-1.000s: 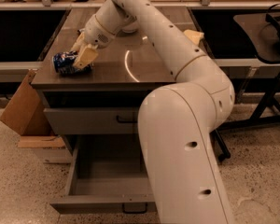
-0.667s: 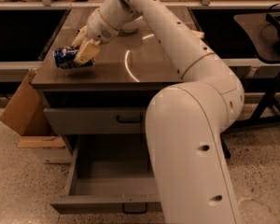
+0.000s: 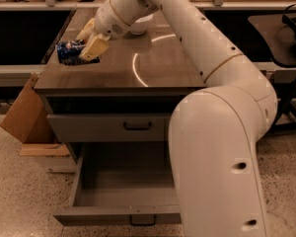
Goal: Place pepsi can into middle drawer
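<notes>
The gripper (image 3: 82, 47), fingers clamped on the pepsi can (image 3: 67, 51), has lifted it slightly by the bench's (image 3: 158, 70) left edge; the open middle drawer (image 3: 123, 194) awaits.

One camera looks down from high beside the arm (image 3: 222, 147), close, facing the cabinet (image 3: 89, 128) front; the gripper (image 3: 84, 46), clasping the pepsi can (image 3: 67, 51), sits upper left above the surface (image 3: 158, 70).

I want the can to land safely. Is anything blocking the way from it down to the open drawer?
Nothing visible blocks it. The tool holds the pepsi can at the left of the countertop; the middle drawer is pulled out below, its visible inside bare. The can must only clear the front edge.
</notes>
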Tool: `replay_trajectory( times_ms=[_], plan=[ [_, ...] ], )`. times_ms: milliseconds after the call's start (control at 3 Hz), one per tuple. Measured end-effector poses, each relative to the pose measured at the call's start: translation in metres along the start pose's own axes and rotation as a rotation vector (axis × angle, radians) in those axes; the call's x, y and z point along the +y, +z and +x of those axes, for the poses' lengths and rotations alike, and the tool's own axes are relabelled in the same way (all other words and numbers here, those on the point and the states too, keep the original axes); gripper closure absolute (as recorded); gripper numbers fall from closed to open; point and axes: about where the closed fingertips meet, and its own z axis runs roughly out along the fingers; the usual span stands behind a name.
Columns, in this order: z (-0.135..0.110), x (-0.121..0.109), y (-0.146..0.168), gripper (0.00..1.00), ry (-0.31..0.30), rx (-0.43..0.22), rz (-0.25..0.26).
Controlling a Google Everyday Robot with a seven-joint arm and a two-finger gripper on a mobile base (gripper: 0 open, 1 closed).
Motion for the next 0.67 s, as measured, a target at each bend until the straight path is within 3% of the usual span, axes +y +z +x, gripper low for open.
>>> replay_trajectory(
  times_ms=[667],
  plan=[
    [0.006, 0.026, -0.006, 1.00, -0.045, 0.020, -0.026]
  ],
)
